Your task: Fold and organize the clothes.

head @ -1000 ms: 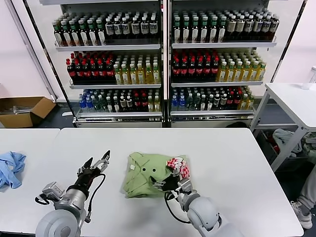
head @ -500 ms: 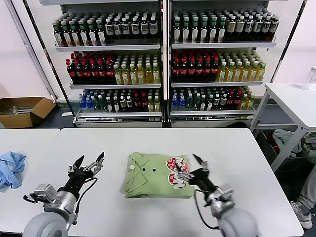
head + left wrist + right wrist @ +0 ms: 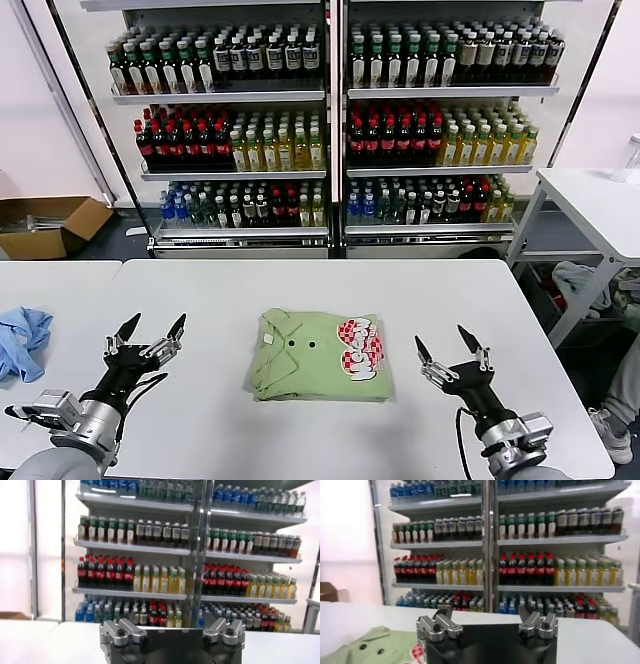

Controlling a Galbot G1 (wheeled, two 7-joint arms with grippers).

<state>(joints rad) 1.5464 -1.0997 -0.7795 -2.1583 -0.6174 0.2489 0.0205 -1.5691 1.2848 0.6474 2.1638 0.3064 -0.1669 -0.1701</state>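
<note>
The green polo shirt (image 3: 320,354) lies folded into a compact rectangle on the white table (image 3: 300,290), near the middle of the head view. Its collar and two small dark buttons sit toward 9 o'clock of the bundle, and the red-and-white checkered print (image 3: 360,350) toward 3 o'clock.

The left gripper (image 3: 150,335) hovers over the table at about 9 o'clock from the shirt, clearly apart from it, with its two fingers spread wide and nothing between them. The right gripper (image 3: 452,352) hangs at about 3 o'clock from the shirt, near its print edge but not touching, fingers likewise spread and empty. The shirt lies between the two claws.

A crumpled blue cloth (image 3: 22,340) rests at the far 9 o'clock edge of the head view, partly cut off. Behind the table stands a drinks shelf (image 3: 330,130) full of bottles.

In the right wrist view only a corner of the shirt (image 3: 375,647) shows, with two buttons and a sliver of print; the gripper body hides the rest. In the left wrist view the shirt is out of sight, and the fingertips of the left gripper (image 3: 172,630) are in view, showing dark above its knuckles. Both robot arms are cropped by the lower edge of the head view.
</note>
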